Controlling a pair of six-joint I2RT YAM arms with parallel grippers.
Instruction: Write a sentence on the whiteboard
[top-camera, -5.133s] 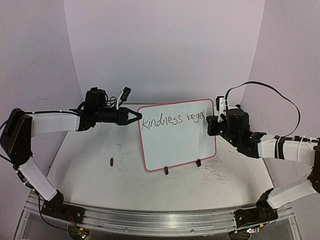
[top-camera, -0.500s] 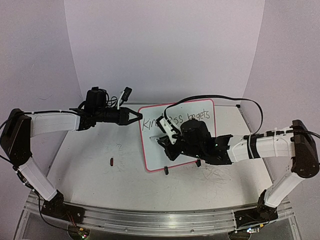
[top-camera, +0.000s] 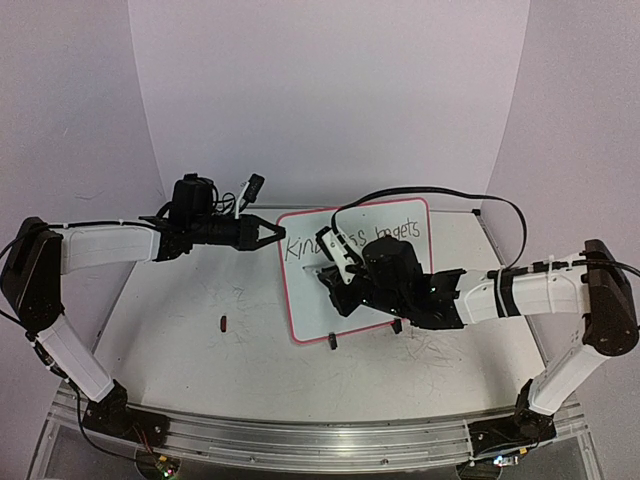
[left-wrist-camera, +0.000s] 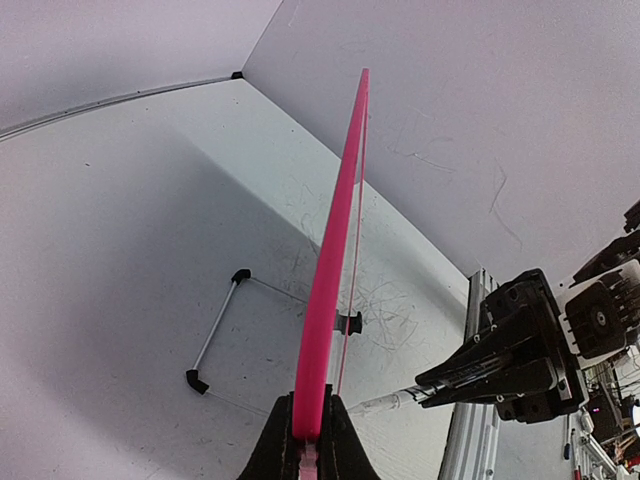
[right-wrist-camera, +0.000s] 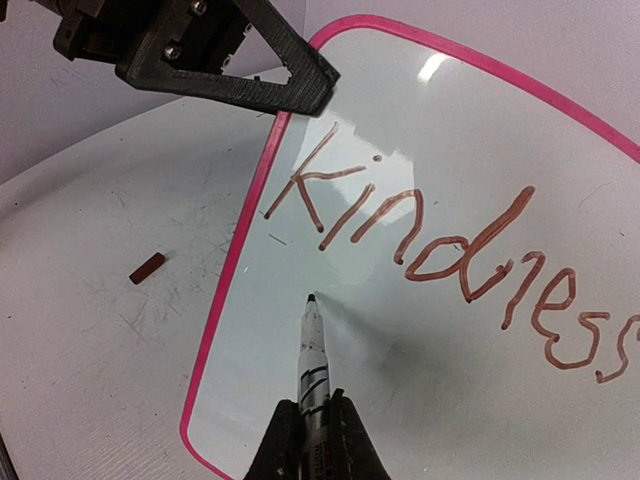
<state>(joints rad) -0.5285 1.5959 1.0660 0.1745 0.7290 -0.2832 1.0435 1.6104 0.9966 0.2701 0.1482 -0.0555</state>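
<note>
In the top view, the whiteboard (top-camera: 305, 302), white with a thin pink rounded frame and two black clip feet, stood mid-bench (top-camera: 180, 330). Its face was turned to the near edge and its long axis ran left to right. Of the sentence (top-camera: 398, 231), "begets" showed at upper right, with other letters hidden behind the right arm (top-camera: 500, 292).

In the left wrist view the board appeared edge-on, and the left pincer (left-wrist-camera: 308, 440) was pressed together on its pink rim.

In the right wrist view, "kindness" ran in reddish-brown strokes. The right pincer (right-wrist-camera: 313, 435) pinched a marker (right-wrist-camera: 313, 355), whose tip was at the board beneath that word.
</note>
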